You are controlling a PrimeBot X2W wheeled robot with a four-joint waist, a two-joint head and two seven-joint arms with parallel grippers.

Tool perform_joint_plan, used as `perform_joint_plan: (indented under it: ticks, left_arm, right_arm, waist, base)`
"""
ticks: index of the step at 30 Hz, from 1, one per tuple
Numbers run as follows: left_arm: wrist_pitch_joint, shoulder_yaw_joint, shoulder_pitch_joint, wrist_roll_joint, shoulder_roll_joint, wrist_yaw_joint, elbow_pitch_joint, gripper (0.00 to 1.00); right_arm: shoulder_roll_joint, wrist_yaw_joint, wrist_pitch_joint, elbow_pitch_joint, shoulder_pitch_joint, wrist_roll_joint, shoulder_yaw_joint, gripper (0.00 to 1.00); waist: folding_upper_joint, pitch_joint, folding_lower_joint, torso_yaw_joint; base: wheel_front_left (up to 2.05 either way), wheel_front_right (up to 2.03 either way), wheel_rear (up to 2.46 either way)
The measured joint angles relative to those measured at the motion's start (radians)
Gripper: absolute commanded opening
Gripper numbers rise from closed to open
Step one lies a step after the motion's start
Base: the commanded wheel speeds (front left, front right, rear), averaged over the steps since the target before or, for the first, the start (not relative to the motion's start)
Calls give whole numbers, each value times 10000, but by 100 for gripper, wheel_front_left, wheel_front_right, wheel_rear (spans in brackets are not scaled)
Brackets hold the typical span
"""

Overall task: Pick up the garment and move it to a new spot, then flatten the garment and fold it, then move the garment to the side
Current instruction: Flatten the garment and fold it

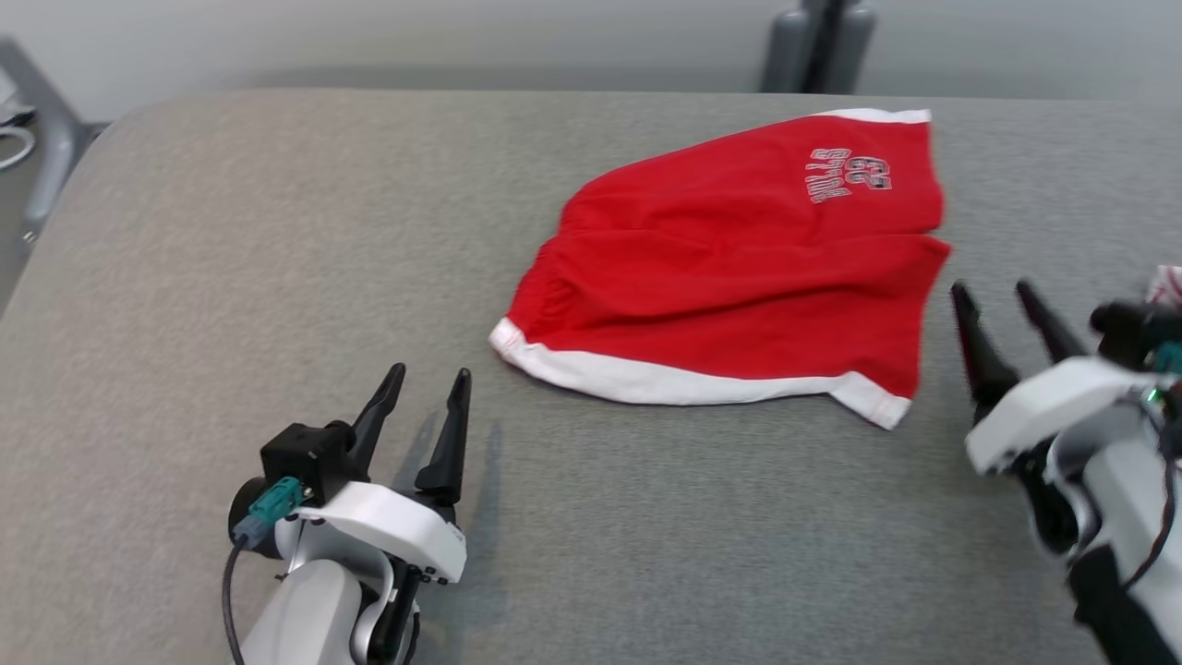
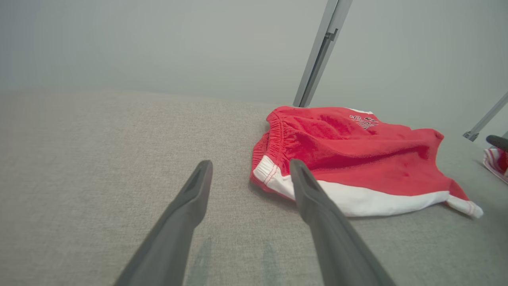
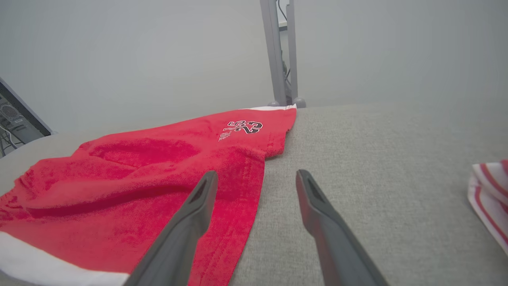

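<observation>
Nearest the head camera, at lower left: left gripper [image 1: 431, 371] on its white wrist, two long dark fingers parted in a narrow V, nothing held between them. Low over the grey woven-fabric table top [image 1: 231, 231], shadow close beneath; not in contact with the surface. Pointing up and slightly right, toward the near left corner of the garment but apart from it.

At lower right, blurred: right gripper [image 1: 991, 288], fingers likewise spread and empty, tips just beside the right edge of the garment. Seen along the right wrist [image 3: 257, 173]: left finger in line with the red cloth, right finger in line with bare table; touching neither.

Between and beyond the two grippers, right of centre on the table: red fabric shorts with white hems [image 1: 739, 249], lying mostly flat with soft wrinkles. Elastic waistband bunched at the left end, white band along the near edge, another at the far right corner. Lettering "BULLS 23" near that far corner, sideways from the head camera.

At the far right edge, beside the right wrist: red-and-white striped cloth [image 3: 490, 190], only partly in frame.

Behind the table, against the pale wall: grey metal post [image 1: 817, 42].
</observation>
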Motion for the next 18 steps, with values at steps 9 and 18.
perform_joint_plan:
  ticks: [9, 18]
  left_arm:
    - [58, 500, 33, -368, 364, -6, 748, 100]
    - [468, 700, -708, -550, 742, 71, 1753, 100]
  right_arm:
    - [1076, 0, 0, -2178, 2389, -550, -1083, 100]
    - [1641, 0, 0, -3120, 2961, -1035, -1080, 100]
  waist:
    - [0, -377, 0, -1325]
    - [0, -208, 0, -2318]
  base:
    - [0, 0, 0]
    - [0, 0, 0]
